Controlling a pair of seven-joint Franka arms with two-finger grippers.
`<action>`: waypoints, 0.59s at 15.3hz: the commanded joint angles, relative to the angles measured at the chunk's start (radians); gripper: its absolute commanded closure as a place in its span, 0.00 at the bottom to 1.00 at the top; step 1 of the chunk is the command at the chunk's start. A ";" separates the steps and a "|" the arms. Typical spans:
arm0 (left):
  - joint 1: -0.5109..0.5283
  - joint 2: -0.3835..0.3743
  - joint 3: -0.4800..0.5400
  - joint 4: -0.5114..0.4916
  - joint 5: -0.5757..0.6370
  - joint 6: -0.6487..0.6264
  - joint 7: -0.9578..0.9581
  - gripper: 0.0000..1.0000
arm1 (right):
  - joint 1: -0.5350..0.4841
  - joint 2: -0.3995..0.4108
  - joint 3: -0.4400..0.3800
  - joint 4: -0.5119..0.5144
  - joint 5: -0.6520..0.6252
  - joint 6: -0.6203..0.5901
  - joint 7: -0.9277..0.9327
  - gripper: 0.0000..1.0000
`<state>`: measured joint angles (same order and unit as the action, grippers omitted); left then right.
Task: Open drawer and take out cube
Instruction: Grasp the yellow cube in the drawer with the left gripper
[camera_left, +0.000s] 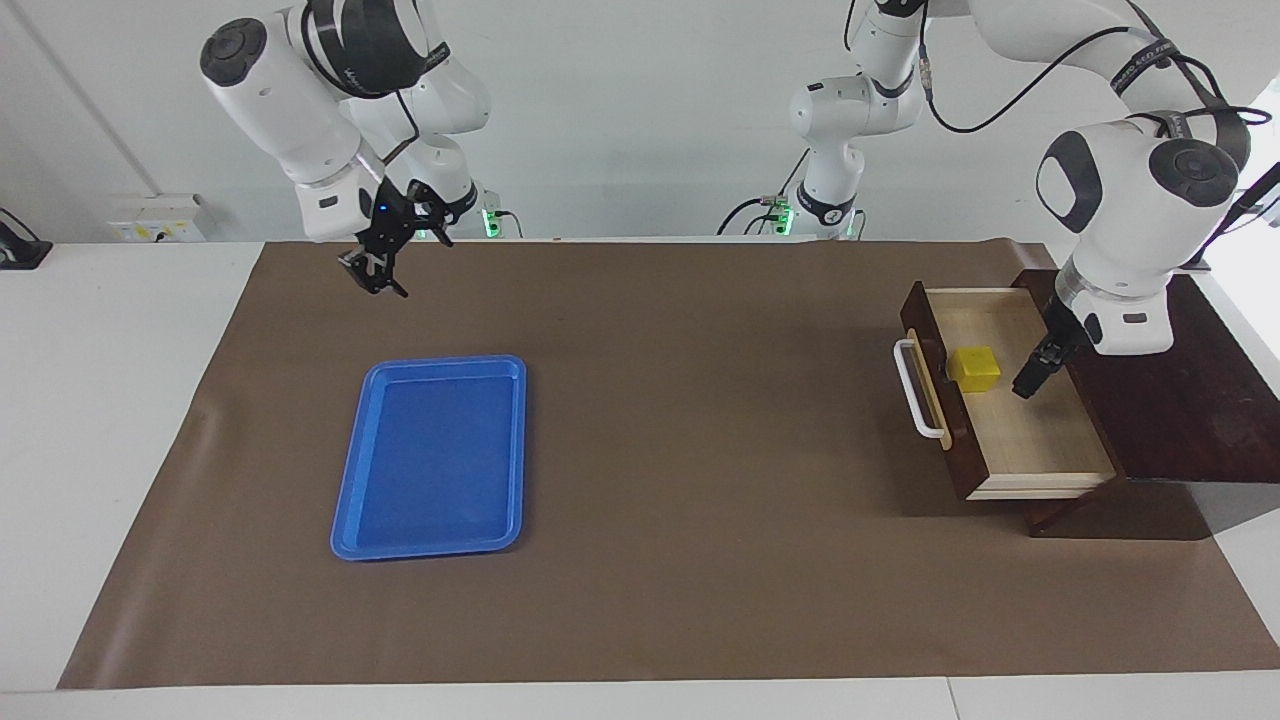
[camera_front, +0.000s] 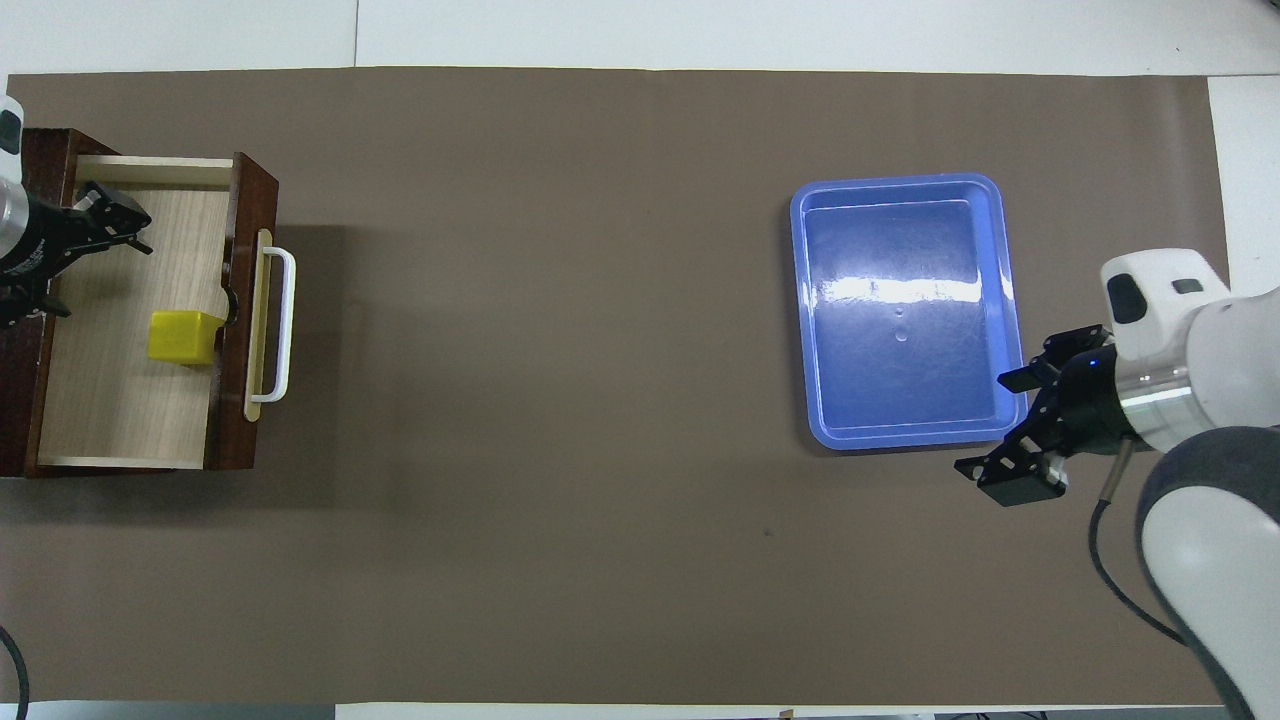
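Two glossy white jointed arms with rounded dark grey joint caps and black lettered bands, thin black cables looping alongside; each ends in a black two-finger gripper, the right gripper (camera_left: 385, 262) showing a small blue light

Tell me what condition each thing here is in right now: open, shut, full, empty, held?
drawer: pulled open, cube inside.
cube: resting on the drawer floor beside the front panel, not held.
blue tray: flat on the mat, empty.
left gripper: open, over the drawer's inside, holding nothing.
right gripper: open, empty, raised over the mat nearer the robots than the tray.
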<state>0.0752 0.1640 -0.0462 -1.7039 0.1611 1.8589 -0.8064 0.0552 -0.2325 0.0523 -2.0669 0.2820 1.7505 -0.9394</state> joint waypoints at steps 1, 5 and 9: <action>0.028 -0.075 -0.007 -0.123 -0.040 0.090 -0.358 0.00 | 0.087 -0.054 -0.003 -0.082 0.092 0.075 -0.103 0.00; 0.028 -0.116 -0.007 -0.238 -0.043 0.215 -0.672 0.00 | 0.161 -0.035 -0.003 -0.113 0.271 0.121 -0.292 0.00; 0.015 -0.152 -0.007 -0.316 -0.043 0.243 -0.720 0.00 | 0.228 0.065 -0.003 -0.113 0.495 0.191 -0.603 0.00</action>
<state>0.0924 0.0677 -0.0526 -1.9428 0.1348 2.0702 -1.5021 0.2480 -0.2166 0.0561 -2.1747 0.6841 1.8938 -1.4013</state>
